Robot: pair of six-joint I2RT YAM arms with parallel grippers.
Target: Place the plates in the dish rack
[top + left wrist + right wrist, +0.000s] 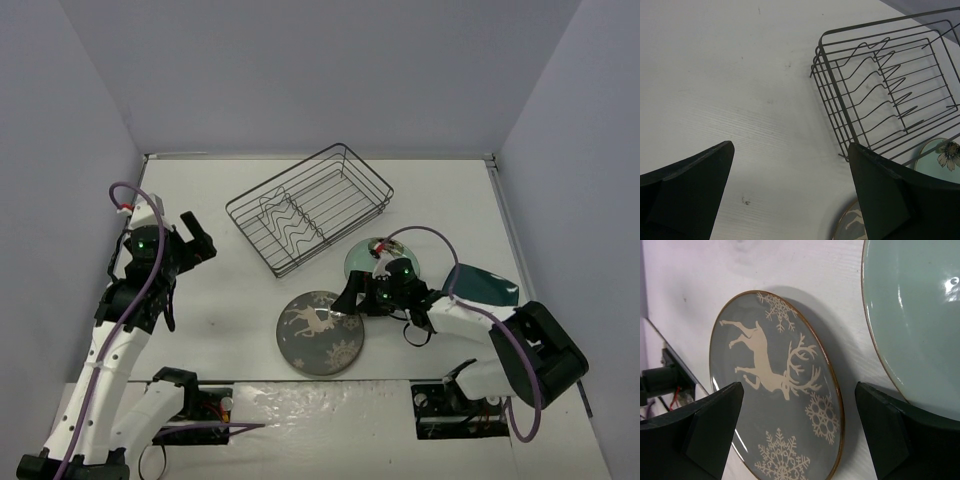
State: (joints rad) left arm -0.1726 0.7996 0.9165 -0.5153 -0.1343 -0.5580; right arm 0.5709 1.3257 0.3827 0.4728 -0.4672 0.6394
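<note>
Presently, the plates: three, all lying flat on the white desk [230, 300], outside the rack. The round grey plate with a white deer and snowflake pattern [321, 332] lies nearest the arm bases, in front of the rack and apart from it. The round mint-green plate with a small floral mark [372, 256] lies just beside the rack's near right corner, a narrow strip of desk separating it from the grey plate. The dark teal rounded-square plate [484, 283] lies toward the desk's right edge, partly hidden by the right arm.

The rectangular black wire dish rack [310, 208], with wavy wire dividers inside, stands at mid-desk, set at an angle.

Right claw [365, 297]: low over the gap between the grey and mint-green plates, fingers spread wide, gripping nothing.

Left claw [198, 240]: raised over bare desk left of the rack, well apart from every plate, fingers spread wide, holding nothing.
</note>
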